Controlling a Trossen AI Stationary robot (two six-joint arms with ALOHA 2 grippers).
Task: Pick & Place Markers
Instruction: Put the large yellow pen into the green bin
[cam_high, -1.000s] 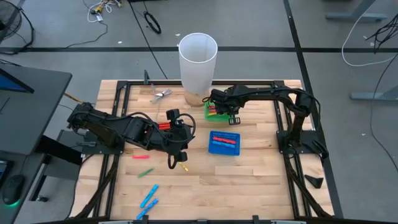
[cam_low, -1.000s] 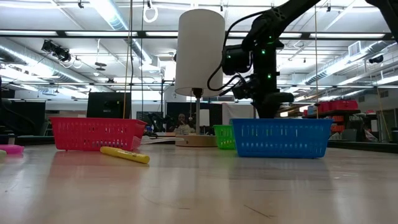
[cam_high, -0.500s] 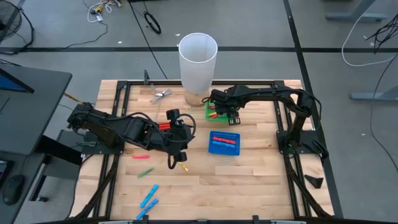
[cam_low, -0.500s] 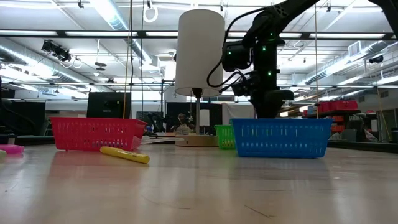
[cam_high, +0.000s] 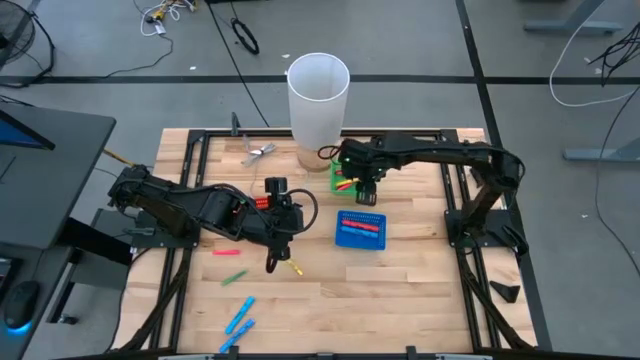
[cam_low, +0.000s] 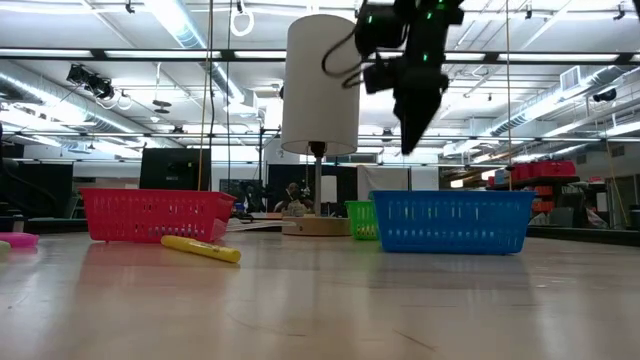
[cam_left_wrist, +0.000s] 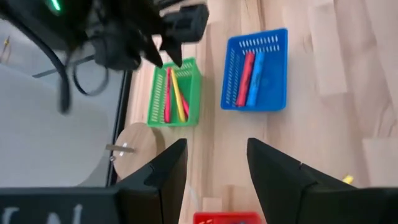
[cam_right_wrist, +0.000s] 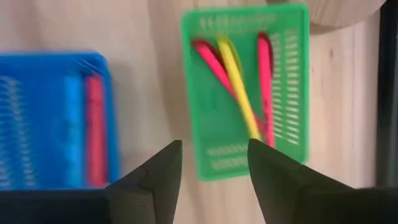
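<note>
Overhead, the right gripper (cam_high: 366, 196) hangs with its fingers spread and empty above the green basket (cam_high: 343, 181), which sits at the far middle of the table just beside the base of the tall white cylinder (cam_high: 318, 98). Its wrist view looks down on pink and yellow markers (cam_right_wrist: 235, 81) lying crossed inside that basket. Just nearer is the blue basket (cam_high: 359, 229), holding a red and a blue marker.

Left of centre, the left gripper (cam_high: 271, 262) hovers high, fingers parted and holding nothing, above and beside a yellow marker (cam_high: 293, 268) on the bare wood. More markers lie loose to the near left: pink and green ones (cam_high: 230, 253) and two light blue ones (cam_high: 239, 316). A red basket (cam_low: 152, 214) stands behind the left arm.

Risks, as I judge them: fingers closing off-centre could roll the yellow marker away, and the two arms could crowd each other near the baskets.
</note>
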